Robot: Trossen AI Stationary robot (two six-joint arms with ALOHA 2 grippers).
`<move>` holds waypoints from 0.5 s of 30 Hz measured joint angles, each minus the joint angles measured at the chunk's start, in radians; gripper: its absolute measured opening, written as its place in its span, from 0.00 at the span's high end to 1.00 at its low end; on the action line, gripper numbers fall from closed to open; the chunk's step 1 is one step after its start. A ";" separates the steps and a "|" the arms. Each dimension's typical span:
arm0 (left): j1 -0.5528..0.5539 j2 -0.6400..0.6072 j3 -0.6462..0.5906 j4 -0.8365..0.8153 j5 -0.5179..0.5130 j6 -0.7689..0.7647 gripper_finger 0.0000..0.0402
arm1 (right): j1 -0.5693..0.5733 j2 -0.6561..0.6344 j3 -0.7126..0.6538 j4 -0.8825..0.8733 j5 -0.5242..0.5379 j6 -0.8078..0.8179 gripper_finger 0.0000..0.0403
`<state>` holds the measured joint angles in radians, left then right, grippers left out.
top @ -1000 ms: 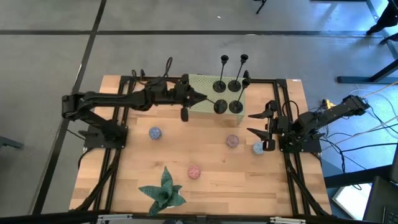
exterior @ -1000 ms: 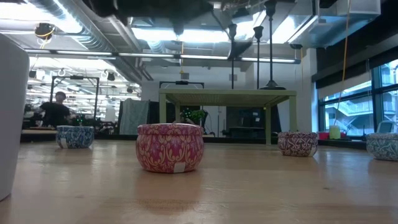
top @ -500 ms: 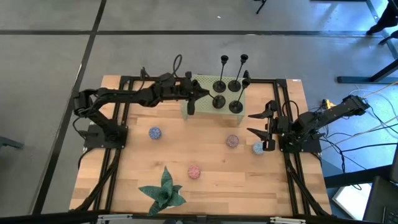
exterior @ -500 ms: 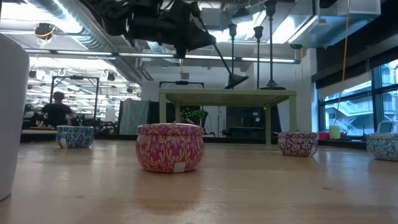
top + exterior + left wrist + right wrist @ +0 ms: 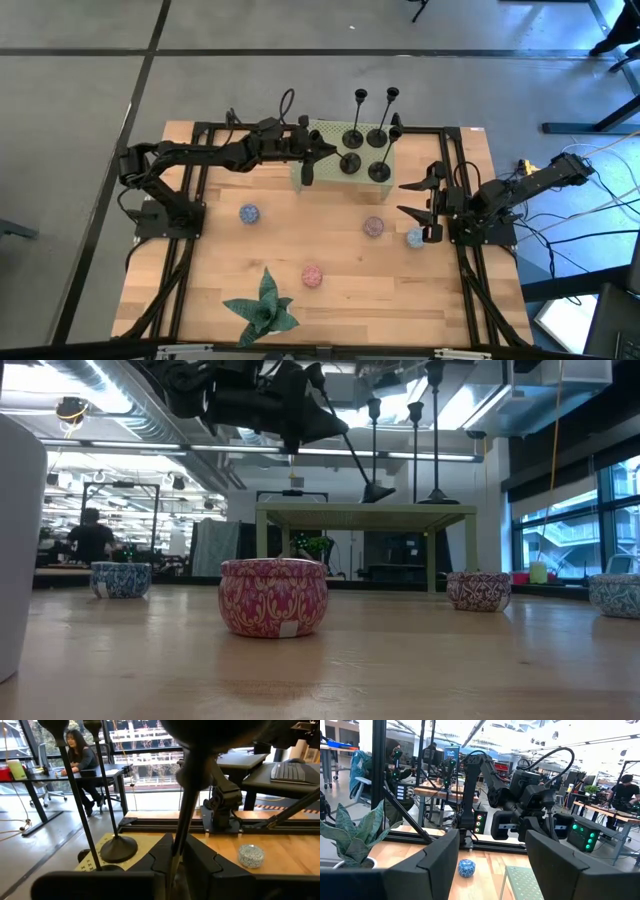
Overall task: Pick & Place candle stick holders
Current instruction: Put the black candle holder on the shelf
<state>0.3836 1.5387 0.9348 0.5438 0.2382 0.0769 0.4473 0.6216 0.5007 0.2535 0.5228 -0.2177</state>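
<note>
With your left gripper (image 5: pixel 176 856) clamped on a tilted candle stick holder (image 5: pixel 350 452) above the green stand (image 5: pixel 325 133), you judged lowering it upright next, while your right gripper (image 5: pixel 418 197) waited open, well right of that stand.

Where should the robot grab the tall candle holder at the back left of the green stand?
Probably the thin upright stem, midway, coming level from the left side. The tall candle holder stands straight; its disc base is flat and wide. The left gripper grips a tilted holder by its stem likewise.
</note>
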 joint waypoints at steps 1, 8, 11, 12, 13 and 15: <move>0.000 0.000 0.000 0.000 0.000 0.000 0.90 | 0.000 0.000 0.000 0.000 0.000 0.000 0.42; 0.000 0.000 0.000 0.000 0.000 0.023 0.85 | 0.000 0.000 0.000 0.000 0.000 0.000 0.42; 0.000 0.000 0.000 0.000 0.000 0.023 0.83 | 0.000 0.000 0.000 0.000 0.000 0.000 0.42; 0.000 0.000 0.000 0.000 0.000 0.023 0.82 | 0.000 0.000 0.000 0.000 0.000 0.000 0.42; 0.000 0.000 0.000 0.000 -0.001 0.024 0.81 | 0.000 0.000 0.000 0.000 0.000 0.000 0.42; 0.000 0.000 0.000 0.000 -0.001 0.024 0.80 | 0.000 0.000 0.000 0.000 0.000 0.000 0.42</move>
<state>0.3836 1.5387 0.9348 0.5434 0.2375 0.1005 0.4470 0.6216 0.5007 0.2535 0.5228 -0.2180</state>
